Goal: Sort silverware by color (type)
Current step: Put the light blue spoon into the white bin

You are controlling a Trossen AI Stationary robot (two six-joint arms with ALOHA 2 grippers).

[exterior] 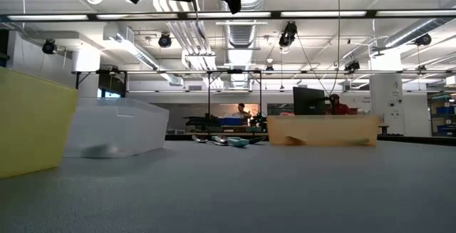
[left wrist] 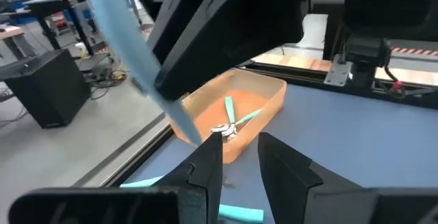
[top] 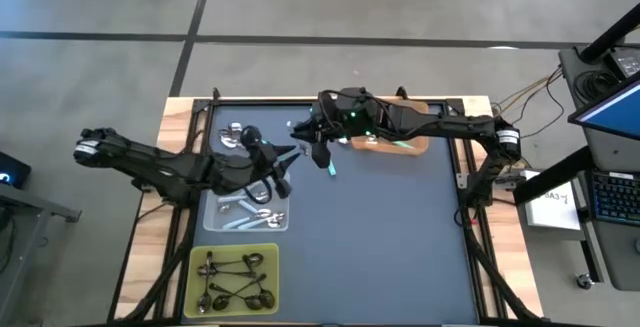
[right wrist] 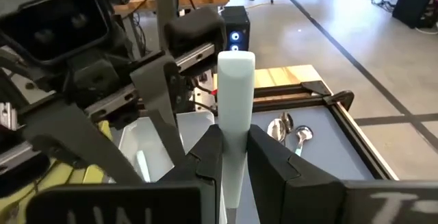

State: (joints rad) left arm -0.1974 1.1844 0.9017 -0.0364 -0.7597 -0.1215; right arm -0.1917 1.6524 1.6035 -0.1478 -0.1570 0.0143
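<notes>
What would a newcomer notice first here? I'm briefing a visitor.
Both arms meet above the dark mat's far middle, the right gripper shut on a pale blue spoon. Three trays stand out: orange far right with teal spoons, clear at left, yellow nearest with dark spoons.

Industrial lab, exposed ducts (exterior: 239, 37), monitors (exterior: 308, 100)

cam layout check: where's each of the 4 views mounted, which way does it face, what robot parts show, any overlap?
High: overhead, straight down; both arms, left gripper, right gripper, orange tray.
Low: table height, level across the mat; arms only as dark shapes at top, clear tray.
Left wrist: past its own fingers toward the right arm's pale blue spoon.
Right wrist: own fingers clamp that spoon, facing the left arm.
Shared: orange tray, in all but the right wrist view.
</notes>
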